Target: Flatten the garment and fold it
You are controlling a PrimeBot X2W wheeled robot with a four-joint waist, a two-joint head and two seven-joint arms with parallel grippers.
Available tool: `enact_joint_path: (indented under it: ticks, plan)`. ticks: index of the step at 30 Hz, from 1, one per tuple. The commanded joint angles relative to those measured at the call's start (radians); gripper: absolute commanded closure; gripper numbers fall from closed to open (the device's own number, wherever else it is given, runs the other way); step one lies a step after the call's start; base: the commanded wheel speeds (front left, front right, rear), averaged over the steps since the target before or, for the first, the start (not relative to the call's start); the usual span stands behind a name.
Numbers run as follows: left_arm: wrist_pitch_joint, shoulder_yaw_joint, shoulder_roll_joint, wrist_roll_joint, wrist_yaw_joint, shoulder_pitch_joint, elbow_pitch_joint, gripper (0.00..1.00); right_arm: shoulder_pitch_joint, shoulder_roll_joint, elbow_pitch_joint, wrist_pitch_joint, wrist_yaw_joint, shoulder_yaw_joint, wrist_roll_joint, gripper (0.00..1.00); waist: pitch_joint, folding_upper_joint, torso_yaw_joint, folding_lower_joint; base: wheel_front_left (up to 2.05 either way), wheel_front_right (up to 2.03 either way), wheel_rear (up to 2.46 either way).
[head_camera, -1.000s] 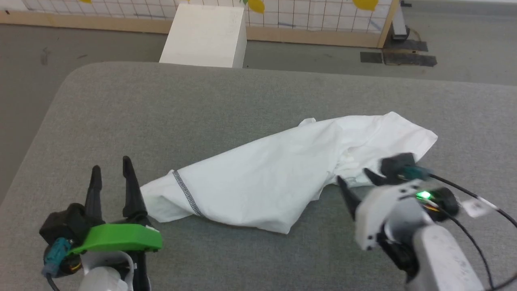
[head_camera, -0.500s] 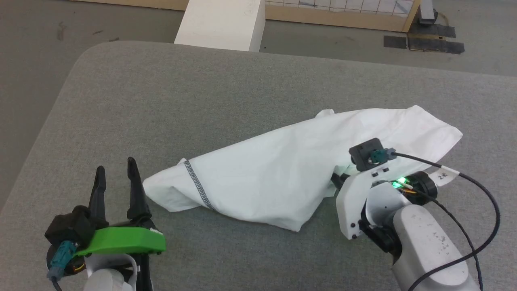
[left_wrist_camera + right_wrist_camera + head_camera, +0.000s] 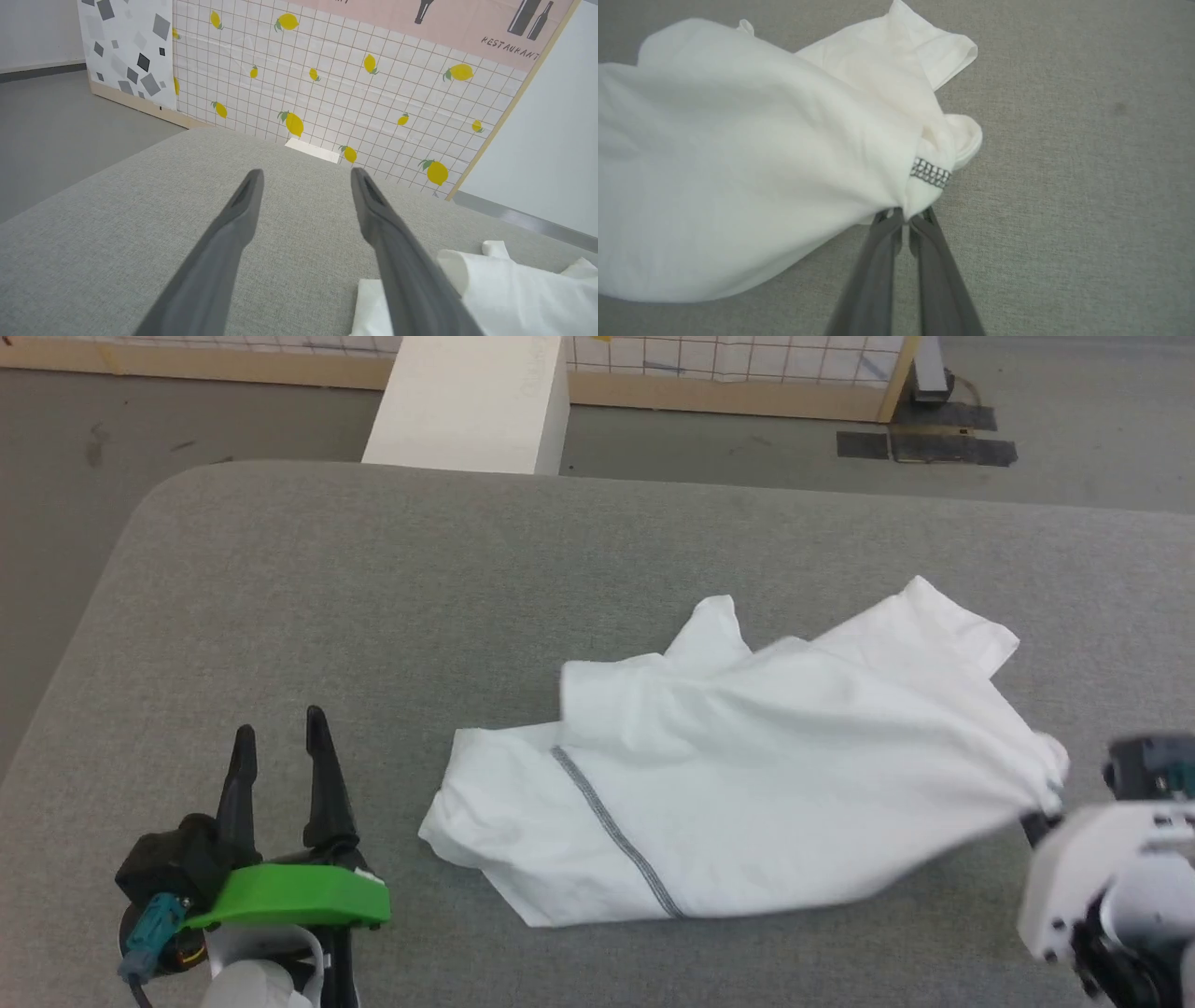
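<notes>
The garment (image 3: 747, 775) is plain white, crossed by a dark grey zigzag-stitched seam (image 3: 611, 831); the worktop (image 3: 373, 597) is mid-grey woven cloth. The left end effector (image 3: 280, 723) has black fingers (image 3: 322, 784), a bright green bracket (image 3: 289, 896) and a teal plug (image 3: 154, 919). The right end effector (image 3: 908, 217) has dark grey fingers (image 3: 878, 270) and a white housing (image 3: 1074, 868). The box (image 3: 467, 401) is off-white. The wall panel (image 3: 327, 93) shows a thin grid on white with yellow, green-leaved lemons (image 3: 294, 123), under a pink band (image 3: 458, 32) with black bottle shapes.
</notes>
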Motion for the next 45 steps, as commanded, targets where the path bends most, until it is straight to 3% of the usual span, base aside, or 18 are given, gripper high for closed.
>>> enact_joint_path:
  ticks: [1,5,7,8,9,13,18,25,26,29,33,40,41,42,43,45]
  plan:
    - [-0.004,-0.004,-0.004,-0.003,-0.005,-0.003,0.006,0.0,0.045,0.015,-0.016,0.042,-0.002,-0.024,-0.018,1.0,0.002,-0.0001,-0.008,0.0,0.0,0.0,0.0]
    - [-0.004,-0.017,-0.004,-0.015,-0.001,-0.003,0.026,0.0,0.128,0.048,-0.027,0.148,-0.002,-0.067,-0.003,1.0,0.0,-0.0001,-0.023,0.0,0.0,0.0,0.0]
    - [-0.004,-0.023,-0.004,-0.021,0.0,-0.002,0.039,0.0,0.125,0.057,-0.029,0.127,-0.002,-0.087,0.01,1.0,-0.004,-0.0001,-0.034,0.0,0.0,0.0,0.0]
    - [-0.004,-0.026,-0.004,-0.023,-0.001,-0.002,0.047,0.0,0.119,0.06,-0.027,0.108,-0.002,-0.093,0.022,0.28,-0.007,-0.0001,-0.038,0.0,0.0,0.0,0.0]
    - [0.002,-0.046,-0.004,-0.039,-0.012,-0.022,0.071,0.0,0.08,0.064,-0.023,-0.002,-0.002,-0.156,0.063,0.0,-0.014,-0.0001,-0.048,0.0,0.0,0.0,0.0]
    - [0.071,-0.084,-0.004,-0.077,-0.039,-0.121,0.067,0.0,0.036,0.065,-0.001,-0.136,-0.002,-0.247,0.101,0.0,-0.017,-0.0001,-0.055,0.0,0.0,0.0,0.0]
    - [0.276,-0.18,0.014,-0.074,-0.087,-0.351,0.13,0.0,0.007,0.065,0.009,-0.2,-0.002,-0.298,0.077,0.0,0.005,-0.0001,-0.071,0.0,0.0,0.0,0.0]
    - [0.619,-0.309,0.01,-0.064,-0.106,-0.66,0.364,0.0,-0.024,0.065,0.031,-0.221,-0.002,-0.251,0.083,0.0,0.068,-0.0001,-0.135,0.0,0.0,0.0,0.0]
    - [0.725,-0.347,0.008,-0.06,-0.107,-0.718,0.429,0.0,-0.035,0.065,0.039,-0.228,-0.002,-0.232,0.091,0.0,0.093,-0.0001,-0.156,0.0,0.0,0.0,0.0]
    - [0.874,-0.403,0.005,-0.058,-0.114,-0.777,0.511,0.0,-0.052,0.065,0.052,-0.242,-0.002,-0.208,0.097,0.0,0.128,-0.0001,-0.188,0.0,0.0,0.0,0.0]
    - [0.977,-0.451,0.003,-0.053,-0.12,-0.81,0.577,0.0,-0.065,0.065,0.065,-0.259,-0.002,-0.193,0.101,0.0,0.163,-0.0001,-0.216,0.0,0.0,0.0,0.0]
    - [1.012,-0.504,0.001,-0.045,-0.124,-0.783,0.665,0.0,-0.074,0.065,0.086,-0.279,-0.002,-0.186,0.101,0.0,0.192,-0.0001,-0.231,0.0,0.0,0.0,0.0]
    - [1.01,-0.508,0.001,-0.052,-0.129,-0.776,0.673,0.53,-0.074,0.065,0.087,-0.281,-0.002,-0.186,0.101,0.0,0.193,-0.0001,-0.229,0.0,0.0,0.0,0.0]
    - [0.991,-0.504,0.0,-0.068,-0.134,-0.771,0.671,0.88,-0.075,0.065,0.086,-0.283,-0.002,-0.184,0.099,0.0,0.195,-0.0001,-0.228,0.0,0.0,0.0,0.0]
    - [0.975,-0.496,-0.001,-0.093,-0.138,-0.763,0.672,1.0,-0.078,0.065,0.085,-0.285,-0.002,-0.181,0.099,0.0,0.195,-0.0001,-0.226,0.0,0.0,0.0,0.0]
    - [0.937,-0.494,-0.001,-0.11,-0.144,-0.765,0.668,1.0,-0.08,0.065,0.083,-0.289,-0.002,-0.181,0.094,0.0,0.196,-0.0001,-0.217,0.0,0.0,0.0,0.0]
